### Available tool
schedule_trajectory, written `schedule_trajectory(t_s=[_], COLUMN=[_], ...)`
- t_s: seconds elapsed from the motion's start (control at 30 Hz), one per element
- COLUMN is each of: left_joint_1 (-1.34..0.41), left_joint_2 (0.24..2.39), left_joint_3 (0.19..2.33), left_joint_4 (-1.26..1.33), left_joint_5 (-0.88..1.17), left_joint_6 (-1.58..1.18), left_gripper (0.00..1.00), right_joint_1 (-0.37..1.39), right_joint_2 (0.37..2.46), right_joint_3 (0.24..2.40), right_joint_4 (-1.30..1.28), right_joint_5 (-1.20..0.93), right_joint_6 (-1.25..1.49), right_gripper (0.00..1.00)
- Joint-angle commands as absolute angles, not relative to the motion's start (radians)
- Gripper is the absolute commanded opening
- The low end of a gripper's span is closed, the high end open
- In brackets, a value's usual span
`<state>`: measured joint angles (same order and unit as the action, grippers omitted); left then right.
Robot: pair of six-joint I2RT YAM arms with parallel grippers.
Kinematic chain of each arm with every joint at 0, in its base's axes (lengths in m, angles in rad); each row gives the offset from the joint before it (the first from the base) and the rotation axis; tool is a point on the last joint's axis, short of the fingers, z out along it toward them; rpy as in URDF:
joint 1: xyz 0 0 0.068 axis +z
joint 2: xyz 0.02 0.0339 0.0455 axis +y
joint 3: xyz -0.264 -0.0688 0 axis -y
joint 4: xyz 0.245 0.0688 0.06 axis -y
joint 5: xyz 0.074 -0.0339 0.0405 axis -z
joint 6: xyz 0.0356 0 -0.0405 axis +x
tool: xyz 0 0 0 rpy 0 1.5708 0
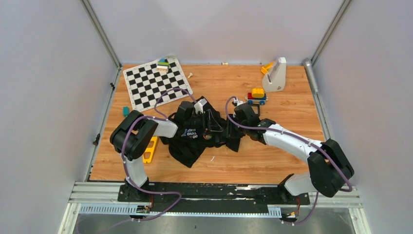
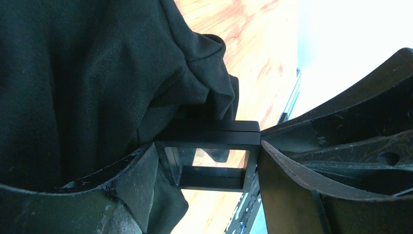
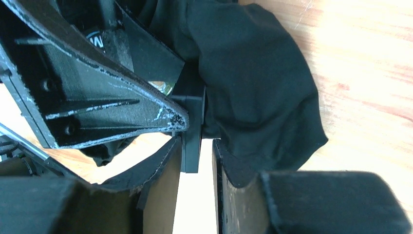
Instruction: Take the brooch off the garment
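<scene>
**Two-Arm Hold Status**

Left gripper [image 2: 209, 161] clamps the black square frame [image 2: 209, 132] by two sides. Right gripper [image 3: 197, 156] straddles its edge: one finger touching, a slim gap at the other. Brooch [image 1: 208, 137]: the frame itself, against the bunched garment [image 2: 73, 73], between the grippers.

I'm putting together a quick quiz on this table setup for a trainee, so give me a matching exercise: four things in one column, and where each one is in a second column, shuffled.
Things:
1. checkered mat
2. toy car
3. black T-shirt
4. black square frame

Places:
A. crumpled in the middle of the table
B. between the fingers of the left gripper
C. lying flat at the far left
D. far side, right of centre

Pairs: 1-C, 2-D, 3-A, 4-B
</scene>
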<state>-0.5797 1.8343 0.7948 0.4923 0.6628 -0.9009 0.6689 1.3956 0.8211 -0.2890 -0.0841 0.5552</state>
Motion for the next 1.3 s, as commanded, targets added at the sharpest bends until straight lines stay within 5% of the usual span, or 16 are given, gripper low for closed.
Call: schedule_trajectory(t_s=[0.0,0.8,1.27], left_joint_1=[-0.579,-0.550,-0.503], left_joint_2=[1.847,1.678,1.499], left_joint_3=[0.819,0.799,0.755], left_joint_4=[0.529,0.602,0.594], left_joint_5=[0.688,0.788,0.841], left_joint_6=[-0.890,-1.010,-1.065], left_gripper=[0.00,0.00,0.00], right_joint_1=[0.654,0.531,0.480], right_joint_2=[1.432,1.304,0.950], right_joint_3=[0.844,0.801,0.783], right_joint_4=[-0.262,-0.357,-0.347], right_joint_5=[-0.033,-0.078,-0.255], right_joint_6=[0.547,0.526,0.528], right_gripper=[0.28,0.22,0.43])
